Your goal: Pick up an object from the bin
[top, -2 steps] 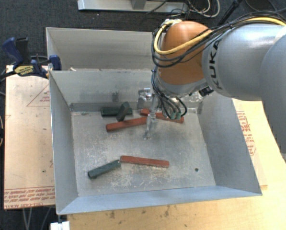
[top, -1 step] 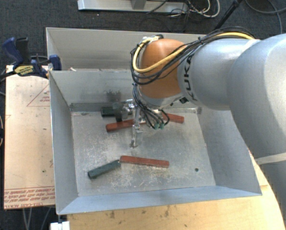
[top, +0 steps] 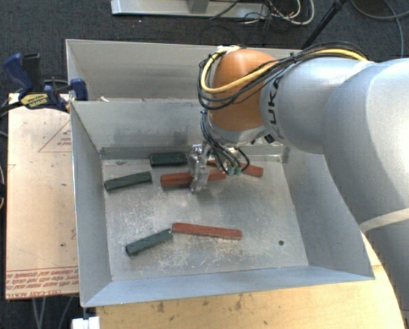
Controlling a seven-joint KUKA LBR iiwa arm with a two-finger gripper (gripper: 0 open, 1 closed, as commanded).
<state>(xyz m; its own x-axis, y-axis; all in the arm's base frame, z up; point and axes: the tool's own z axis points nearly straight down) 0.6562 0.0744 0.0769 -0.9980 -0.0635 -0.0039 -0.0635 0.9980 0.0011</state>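
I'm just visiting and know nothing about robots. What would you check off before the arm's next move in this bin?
1. Gripper placed on a target: ok, it is down at the red-brown bar in the bin's back half.
2. Bar actually held: cannot tell.
3. Nearest neighbour apart: ok, the dark green bar lies close behind, not touching.
4. Bin wall away from the gripper: ok.
5. Front red-brown bar out of the way: ok.

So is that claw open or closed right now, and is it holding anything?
Gripper: cannot tell whether it is open or closed; it sits low right at the red stick towards the back of the bin.
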